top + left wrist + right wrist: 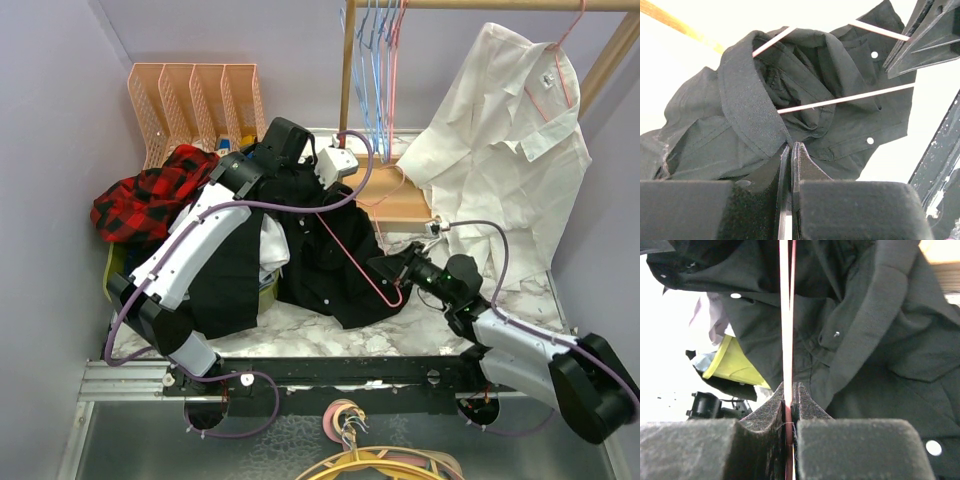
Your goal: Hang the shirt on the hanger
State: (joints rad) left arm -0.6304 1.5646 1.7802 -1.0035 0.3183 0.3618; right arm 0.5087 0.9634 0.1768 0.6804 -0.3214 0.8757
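The shirt (pixel 320 270) is showing plain black with small pale buttons. The wire hanger (pixel 352 259) is showing pink-red, the plaid garment (pixel 150 195) red-and-black, the hanging collared shirt (pixel 510 150) white, and the worktop (pixel 300 330) grey-veined white marbling.

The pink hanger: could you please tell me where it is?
Top view, mid-table: the hanger lies across the black shirt, its near end pinched in the right gripper.

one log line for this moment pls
left gripper shut on shirt collar | right gripper shut on hanger wire | hanger wires cross the open neck | shirt not yet hung
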